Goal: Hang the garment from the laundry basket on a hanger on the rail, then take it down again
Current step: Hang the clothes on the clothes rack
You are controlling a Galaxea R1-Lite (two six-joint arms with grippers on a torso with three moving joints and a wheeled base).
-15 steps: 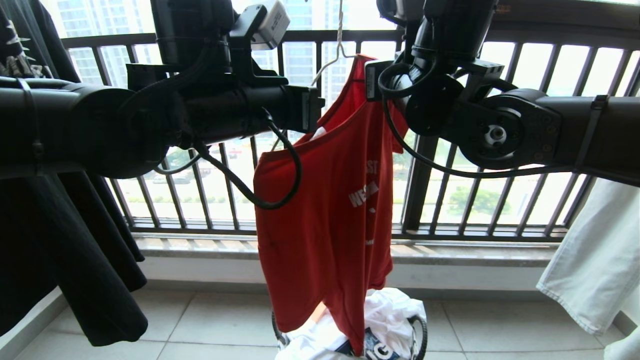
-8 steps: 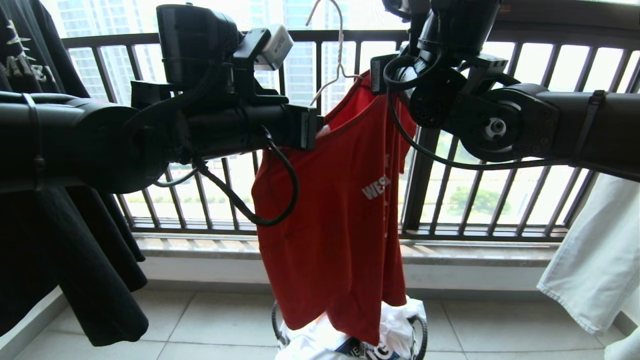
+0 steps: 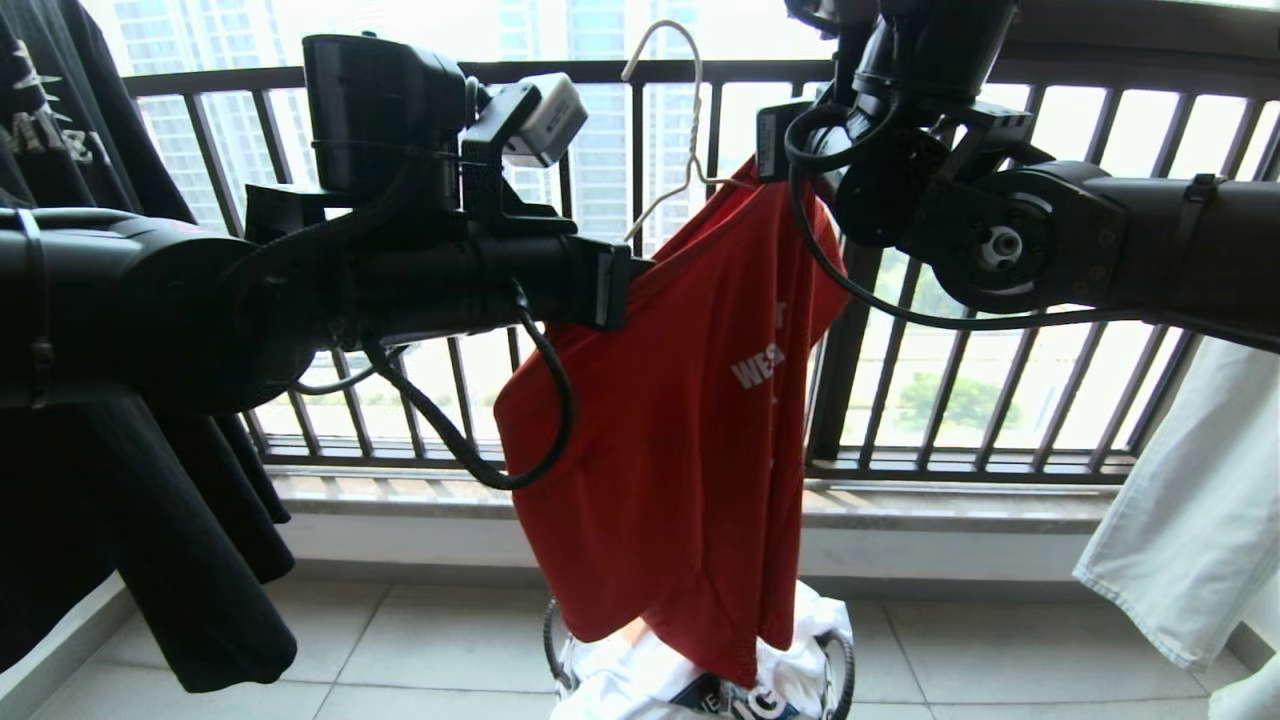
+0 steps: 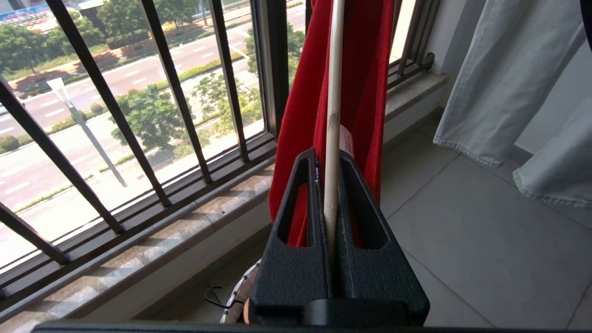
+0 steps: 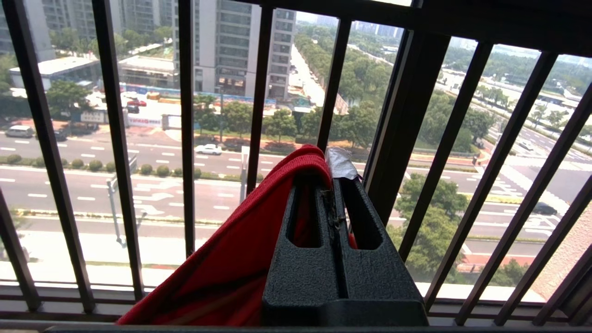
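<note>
At the far left of the head view a black T-shirt (image 3: 120, 480) hung down the frame's edge, apart from the work. Just right of it, the left tool (image 4: 331, 185) sat at centre-left, its jaws closed on the pale bar of the hanger (image 3: 672, 110); in the left wrist view that bar ran straight away from the jaws, with red cloth on both sides of it. The garment (image 3: 680, 450) hung in the middle of the head view, its long axis near vertical and its lower hem reaching down to the laundry basket (image 3: 845, 665) at the bottom centre, where white clothes lay. The hanger's hook stood at the upper centre, above the shirt and between the two arms, free of any support in view. To the right, the right tool (image 5: 337, 203) was shut on the shirt's red shoulder edge beside a whitish tab, at the upper right of centre in the head view.

The next move likely fell to the right tool: it was to let go of the shirt, while the left kept the hanger. The left tool, holding the hanger itself, was the one steering it.

The rail was not visible in any view, so how far the hook lay from it could not be told. Both tools' tips were hard to make out in the head view. A pale garment (image 3: 1190, 520) hung at the far right, cut off by the frame.
</note>
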